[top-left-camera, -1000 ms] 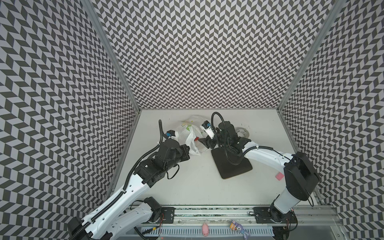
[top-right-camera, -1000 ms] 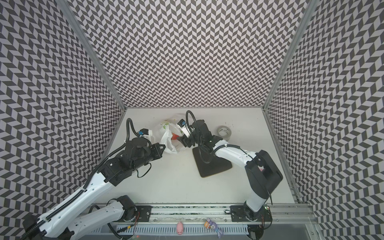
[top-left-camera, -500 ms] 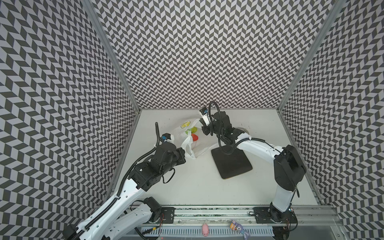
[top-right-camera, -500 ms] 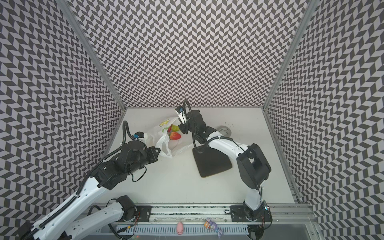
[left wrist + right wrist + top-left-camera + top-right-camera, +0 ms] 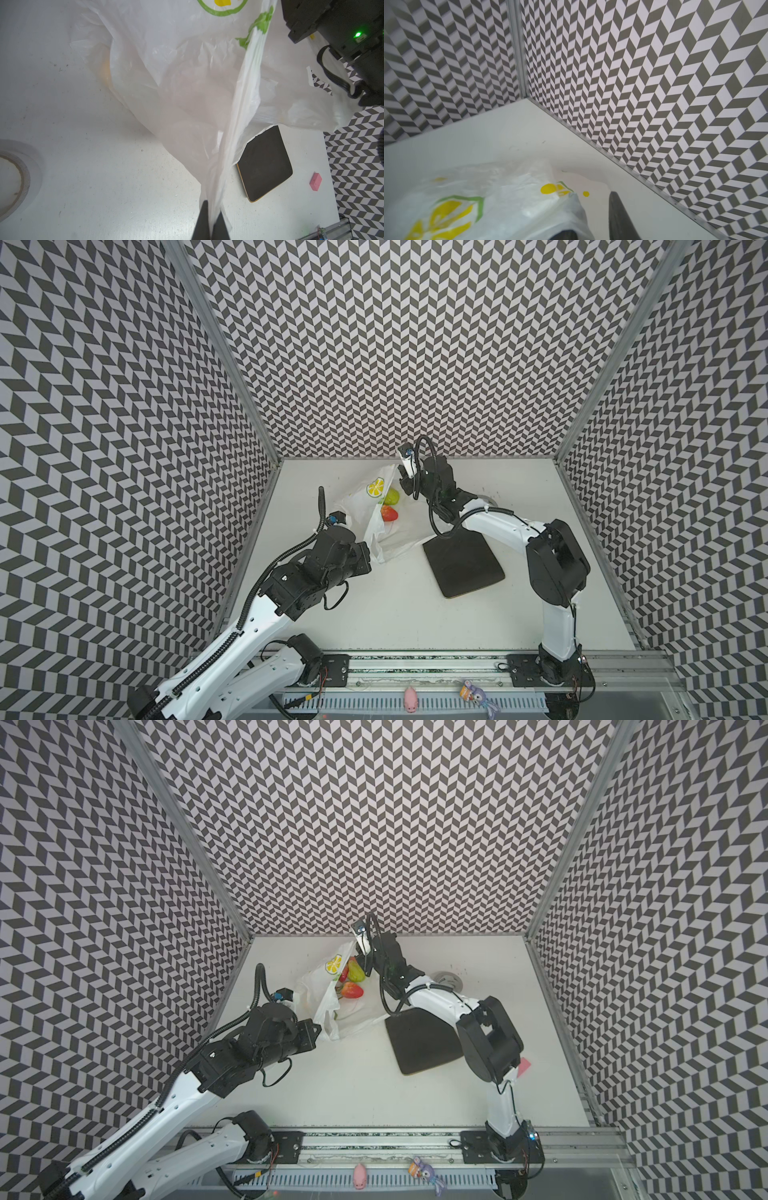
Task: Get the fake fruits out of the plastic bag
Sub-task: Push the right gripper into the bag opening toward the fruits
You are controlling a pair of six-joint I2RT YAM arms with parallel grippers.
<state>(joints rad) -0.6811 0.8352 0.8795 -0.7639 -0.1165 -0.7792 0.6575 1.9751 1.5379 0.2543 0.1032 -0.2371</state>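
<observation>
My left jaws pinch the thin white lemon-printed plastic bag [image 5: 187,62], stretched lengthwise toward my parted right jaws; film half-hides the glossy red and green toy fruits [image 5: 352,990].

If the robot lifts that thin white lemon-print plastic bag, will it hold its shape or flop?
Probably flop: the thin white lemon-print plastic bag drapes in creased folds where the left gripper's jaws pinch it. Likely light: the film is see-through. The glossy red and green toy fruits at its mouth could roll out.
</observation>
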